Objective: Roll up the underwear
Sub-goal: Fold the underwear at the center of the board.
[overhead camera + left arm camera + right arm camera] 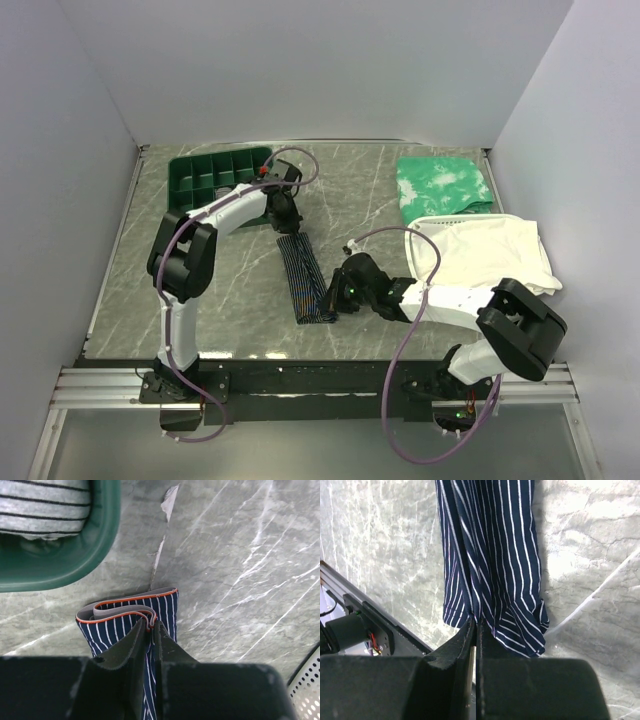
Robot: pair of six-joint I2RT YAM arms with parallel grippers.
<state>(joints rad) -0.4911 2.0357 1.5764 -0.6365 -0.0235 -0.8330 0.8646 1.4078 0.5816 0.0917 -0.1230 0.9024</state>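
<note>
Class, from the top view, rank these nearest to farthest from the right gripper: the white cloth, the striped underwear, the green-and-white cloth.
1. striped underwear: pinched in the right gripper, at its tips.
2. white cloth: to its right.
3. green-and-white cloth: far right, behind the white cloth.

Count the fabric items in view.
4: underwear mid-table; green-and-white cloth far right; white cloth just nearer; grey striped fabric in the green tray. More may hide there.

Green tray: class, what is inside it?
A grey, dark-striped cloth lies inside the green tray. The left arm covers some near-right compartments from above.
</note>
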